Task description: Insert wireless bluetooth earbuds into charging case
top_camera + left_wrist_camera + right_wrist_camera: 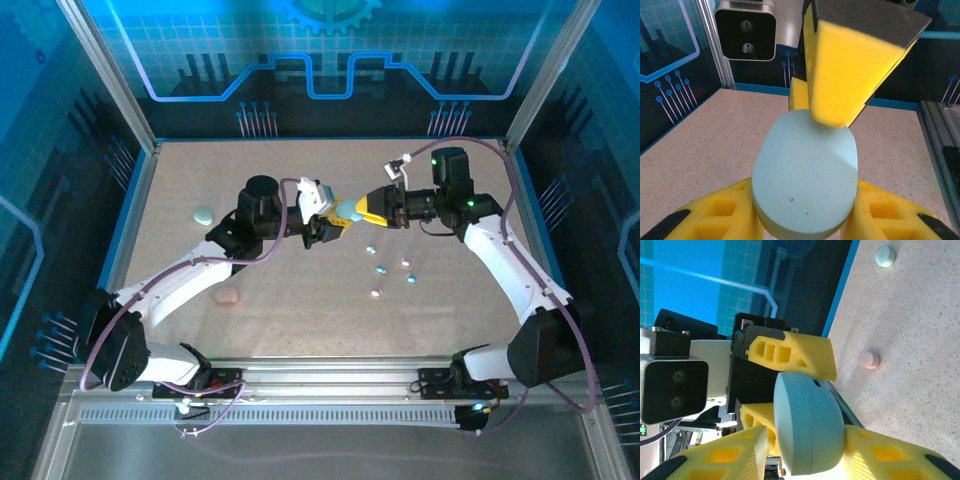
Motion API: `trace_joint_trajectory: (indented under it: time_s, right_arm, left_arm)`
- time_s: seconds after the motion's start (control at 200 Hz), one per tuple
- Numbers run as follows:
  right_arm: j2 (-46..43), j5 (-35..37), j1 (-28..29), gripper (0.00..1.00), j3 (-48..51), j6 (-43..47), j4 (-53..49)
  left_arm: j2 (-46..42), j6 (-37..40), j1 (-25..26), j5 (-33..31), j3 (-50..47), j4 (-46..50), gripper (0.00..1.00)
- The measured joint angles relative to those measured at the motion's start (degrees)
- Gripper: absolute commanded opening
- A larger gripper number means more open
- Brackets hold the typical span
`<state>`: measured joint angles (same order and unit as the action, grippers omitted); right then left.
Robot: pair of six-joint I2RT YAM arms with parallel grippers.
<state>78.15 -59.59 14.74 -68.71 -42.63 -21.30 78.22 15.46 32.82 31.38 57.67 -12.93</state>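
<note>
Top external: the left gripper (pixel 335 216) and right gripper (pixel 362 210) meet on a pale blue oval pebble-shaped case (pixel 344 209); tiny glossy earbuds (pixel 381 268) lie loose on the speckled table (pixel 300 320), near it, to its right. Left wrist: left fingers (pixel 725 210) clamp the case's (pixel 805 175) sides. Right wrist: right fingers (pixel 890 455) straddle the case (pixel 807 430); whether they grip cannot be told.

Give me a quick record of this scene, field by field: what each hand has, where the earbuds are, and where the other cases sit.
Left hand: shut on the pale blue case, lifted off the table
Right hand: closing on the same case from the opposite side
Held case: looks closed
Earbuds: about five tiny beads loose on the table, near the right arm
Pale green case: on the table, far left
Pink case: on the table, beside the left arm
</note>
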Motion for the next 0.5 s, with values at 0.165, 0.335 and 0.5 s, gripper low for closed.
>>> trace_joint_trajectory:
  time_s: [0.165, 0.335, 0.5]
  right_arm:
    - [0.7, -0.7, 0.6, 0.26, 0.2, -1.4, 2.1]
    - [0.7, -1.2, 0.4, 0.16, 1.5, -4.2, 5.3]
    - [0.6, -2.5, -0.1, 0.13, 7.9, -15.1, 19.6]
  left_arm:
    - [0.0, 0.0, 0.1, 0.0, 0.4, 0.3, 0.30]
    - [0.0, 0.0, 0.0, -0.2, 0.3, 0.3, 0.54]
    - [0.0, -2.2, -0.4, 0.0, -1.9, -6.4, 0.66]
